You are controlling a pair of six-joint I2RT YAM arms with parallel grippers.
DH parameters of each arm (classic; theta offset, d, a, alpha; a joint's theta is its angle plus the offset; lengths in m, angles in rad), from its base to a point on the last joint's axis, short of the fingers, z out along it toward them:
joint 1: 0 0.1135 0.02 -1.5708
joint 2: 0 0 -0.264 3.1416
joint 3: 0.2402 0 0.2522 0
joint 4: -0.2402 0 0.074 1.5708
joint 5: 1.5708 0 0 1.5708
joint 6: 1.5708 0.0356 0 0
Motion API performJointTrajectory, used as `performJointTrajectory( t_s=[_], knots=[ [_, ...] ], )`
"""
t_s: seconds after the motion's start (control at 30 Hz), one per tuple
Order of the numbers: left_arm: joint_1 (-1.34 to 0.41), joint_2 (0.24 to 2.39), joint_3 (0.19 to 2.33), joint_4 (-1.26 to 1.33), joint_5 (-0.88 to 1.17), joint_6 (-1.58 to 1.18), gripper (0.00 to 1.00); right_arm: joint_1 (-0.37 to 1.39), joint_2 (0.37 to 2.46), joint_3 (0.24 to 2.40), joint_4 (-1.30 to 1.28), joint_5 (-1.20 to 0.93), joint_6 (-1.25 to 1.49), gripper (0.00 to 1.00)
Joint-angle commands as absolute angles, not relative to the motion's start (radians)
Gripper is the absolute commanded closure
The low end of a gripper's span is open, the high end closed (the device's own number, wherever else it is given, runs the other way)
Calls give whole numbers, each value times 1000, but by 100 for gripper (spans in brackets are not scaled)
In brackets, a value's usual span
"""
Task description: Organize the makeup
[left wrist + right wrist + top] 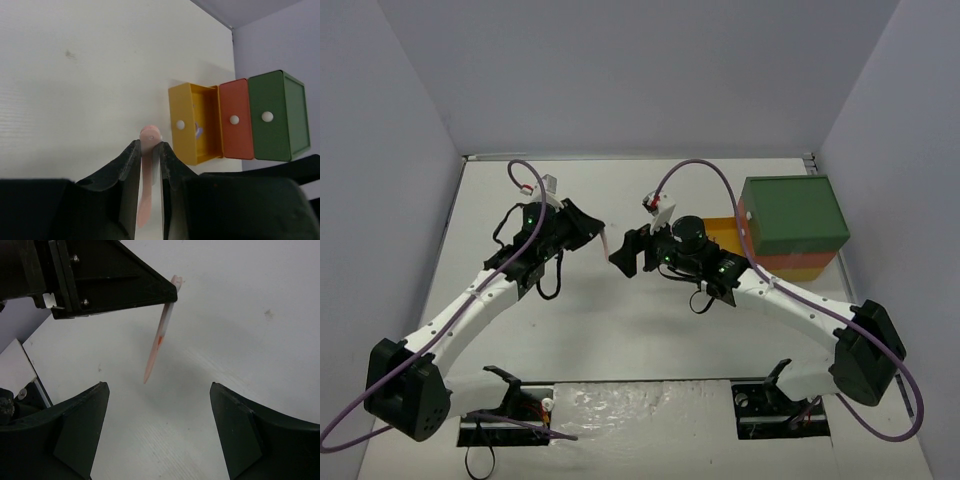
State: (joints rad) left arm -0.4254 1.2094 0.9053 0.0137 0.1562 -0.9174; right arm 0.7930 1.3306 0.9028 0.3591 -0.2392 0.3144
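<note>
My left gripper (599,235) is shut on a pink stick (148,165) and holds it above the table; the stick hangs from the jaws, tip down, in the right wrist view (159,342) and shows in the top view (606,247). My right gripper (632,255) is open and empty, its fingers (75,425) wide apart, facing the stick from just to its right. The sponges, dark sticks and green discs are out of view. A lilac item (198,131) lies in the open yellow drawer.
The big box (792,222) with a green top and red, orange and yellow layers stands at the right. Its yellow drawer (192,122) is pulled out toward the table's middle, behind my right wrist. Grey walls enclose the table.
</note>
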Motion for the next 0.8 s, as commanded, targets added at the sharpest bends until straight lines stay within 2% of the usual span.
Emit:
performJointTrajectory(
  t_s=[0.0, 0.13, 0.3, 0.5, 0.63, 0.77],
  knots=[
    [-473, 1151, 920, 174, 149, -1011, 100, 828, 1370, 992, 501, -203, 304, 24],
    [-501, 1125, 899, 219, 138, -1028, 100, 834, 1405, 1023, 497, -195, 298, 28],
    [-520, 1121, 888, 224, 134, -1029, 100, 841, 1441, 1053, 477, -174, 292, 42],
    [-542, 1112, 859, 251, 120, -1032, 100, 844, 1467, 1080, 450, -141, 281, 64],
    [-551, 1116, 861, 241, 113, -1009, 100, 844, 1456, 1074, 442, -120, 281, 87],
    [-554, 1124, 859, 237, 112, -985, 99, 844, 1443, 1070, 393, -64, 267, 100]
  ],
)
